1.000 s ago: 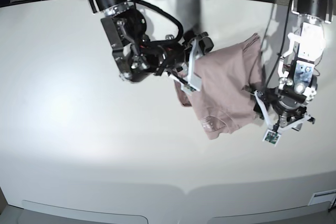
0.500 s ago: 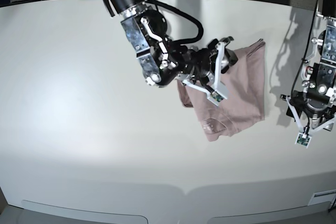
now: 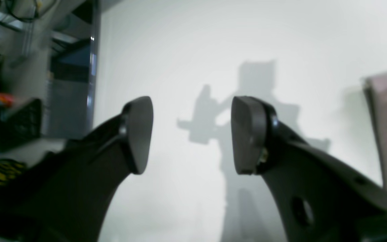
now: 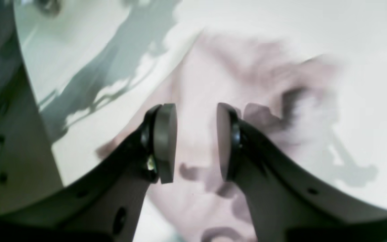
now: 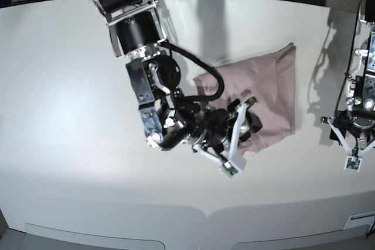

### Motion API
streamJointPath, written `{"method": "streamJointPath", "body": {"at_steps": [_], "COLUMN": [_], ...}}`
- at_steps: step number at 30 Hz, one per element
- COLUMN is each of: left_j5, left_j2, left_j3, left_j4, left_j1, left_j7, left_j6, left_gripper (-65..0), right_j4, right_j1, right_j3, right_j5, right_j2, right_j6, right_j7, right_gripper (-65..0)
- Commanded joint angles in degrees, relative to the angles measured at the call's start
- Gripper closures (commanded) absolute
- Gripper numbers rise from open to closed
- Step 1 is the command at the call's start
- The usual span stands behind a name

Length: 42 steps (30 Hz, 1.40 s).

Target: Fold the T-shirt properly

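The dusty pink T-shirt (image 5: pixel 272 83) lies folded into a rough rectangle on the white table (image 5: pixel 70 103), right of centre. My right gripper (image 5: pixel 249 126) hovers over its near left part. In the right wrist view the right gripper (image 4: pixel 195 143) is open by a narrow gap, and the blurred T-shirt (image 4: pixel 247 77) shows through it with nothing pinched. My left gripper (image 5: pixel 351 141) hangs at the far right, off the cloth. The left wrist view shows the left gripper (image 3: pixel 191 134) half open over bare table, with the T-shirt's edge (image 3: pixel 386 134) at the right border.
The right arm's black links (image 5: pixel 158 98) reach across the table's middle and cover the shirt's near left corner. The table's curved front edge (image 5: pixel 205 212) runs along the bottom. Cables and clutter (image 3: pixel 8 101) lie beyond the table on the left arm's side.
The right arm has swung toward the near side over the shirt's left part. The left arm has drawn away to the right, off the cloth. The shirt lies flatter.
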Motion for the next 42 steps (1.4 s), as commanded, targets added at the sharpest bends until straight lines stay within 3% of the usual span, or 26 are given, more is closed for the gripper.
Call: {"method": "streamJointPath", "body": {"at_steps": [1, 6, 12, 18, 23, 28, 33, 38, 42], "left_j5": [-0.85, -7.32, -10.91, -10.62, -6.82, -6.03, -3.32, -2.03, -1.68], "left_j2": [-1.01, -0.98, -0.87, -0.85, -0.85, -0.68, 0.76, 1.97, 5.44], "left_j3": [-1.7, -8.22, -14.8, -14.97, -14.97, -14.97, -14.97, -14.97, -14.97], "left_j4": [0.92, 0.98, 5.49, 16.31, 24.76, 30.67, 31.45, 31.45, 31.45], "left_j1": [-1.27, -1.07, 2.29, 13.97, 25.24, 36.28, 48.22, 58.95, 66.66], "left_j7": [-1.31, -0.39, 1.31, 2.05, 4.33, 4.9, 5.97, 5.66, 5.33], "left_j6": [0.68, -0.66, -1.18, -2.67, -2.51, -2.38, -2.38, -2.38, -2.43], "left_gripper": [-35.0, -35.0, -35.0, -35.0, -35.0, -35.0, -35.0, -35.0, -35.0], "right_j4": [0.9, 0.92, 4.24, 14.21, 24.5, 32.89, 40.48, 47.43, 51.08], "right_j1": [2.69, 7.69, 7.45, 1.42, -8.28, -20.28, -34.8, -48.83, -60.04], "right_j3": [1.75, 9.29, 13.66, 16.85, 23.23, 34.42, 46.47, 56.96, 63.08], "right_j5": [1.11, 1.75, 5.31, 10.19, 20.13, 28.85, 37.07, 41.16, 42.51], "right_j2": [-0.53, 2.08, 10.38, 18.49, 23.17, 26.75, 28.2, 28.3, 27.89], "right_j6": [0.3, 0.3, 0.3, 0.3, 0.3, 0.3, 0.3, 0.3, 0.3], "right_j7": [1.4, 1.07, -5.25, -10.38, -19.91, -26.57, -26.57, -26.57, -26.57], "right_gripper": [-19.5, -19.5, -19.4, -16.2, -16.2, -16.2, -16.2, -16.2, -16.2]}}
